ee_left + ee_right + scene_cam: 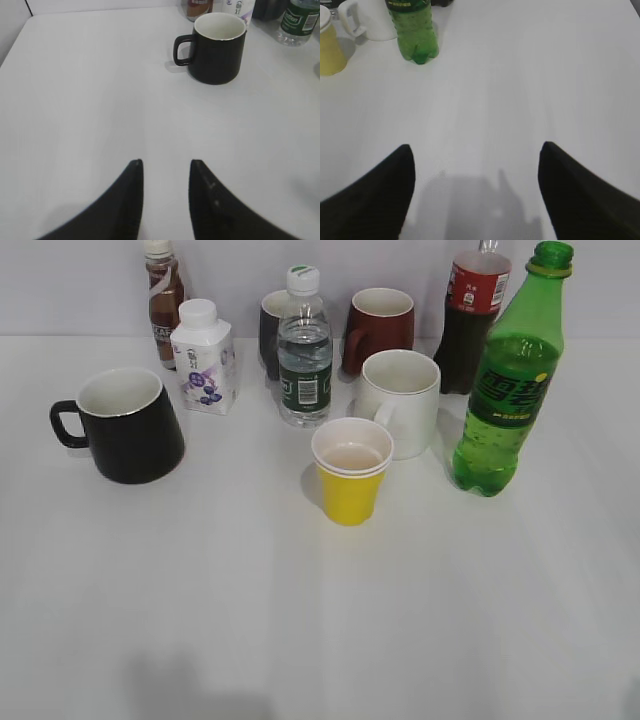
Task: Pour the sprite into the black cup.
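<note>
The sprite [505,390], a tall green bottle with its cap on, stands upright at the right of the table; its lower part shows in the right wrist view [415,30]. The black cup [125,425], white inside, stands at the left with its handle to the left; it also shows in the left wrist view [217,47]. My left gripper [166,162] is open and empty, well short of the cup. My right gripper [476,147] is wide open and empty, well short of the bottle. Neither gripper shows in the exterior view.
A yellow paper cup [350,472] stands in the middle, a white mug [400,400] behind it. Behind stand a clear water bottle [304,355], a white carton [204,358], a brown bottle [164,305], a dark mug [272,330], a dark red mug [380,328] and a cola bottle [470,320].
</note>
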Tool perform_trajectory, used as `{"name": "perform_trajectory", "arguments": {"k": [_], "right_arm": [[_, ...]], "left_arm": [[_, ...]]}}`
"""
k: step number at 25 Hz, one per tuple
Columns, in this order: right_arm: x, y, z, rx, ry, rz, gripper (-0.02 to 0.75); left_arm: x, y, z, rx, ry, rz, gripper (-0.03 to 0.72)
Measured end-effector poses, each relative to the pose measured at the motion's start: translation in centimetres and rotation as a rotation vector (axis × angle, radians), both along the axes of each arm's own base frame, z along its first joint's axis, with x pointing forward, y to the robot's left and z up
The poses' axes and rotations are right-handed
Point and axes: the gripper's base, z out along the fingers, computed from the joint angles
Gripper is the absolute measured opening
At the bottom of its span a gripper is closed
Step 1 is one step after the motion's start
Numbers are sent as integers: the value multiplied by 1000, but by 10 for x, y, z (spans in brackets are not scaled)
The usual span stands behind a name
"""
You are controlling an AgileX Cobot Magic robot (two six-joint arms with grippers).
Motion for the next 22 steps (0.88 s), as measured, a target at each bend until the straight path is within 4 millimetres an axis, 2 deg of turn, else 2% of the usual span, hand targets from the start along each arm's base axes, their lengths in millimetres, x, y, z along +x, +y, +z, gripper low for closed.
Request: {"name": "perform_trajectory", "arguments": {"k": [18, 20, 22], "right_arm": [[0, 0, 0, 0, 0, 0, 574], [0, 0, 0, 0, 0, 0, 574], [0, 0, 0, 0, 0, 0, 574]], "left_arm": [[0, -1, 0, -16, -1, -13, 246], [0, -4, 6, -44, -42, -31, 246], [6, -5, 20, -75, -179, -37, 246]]}}
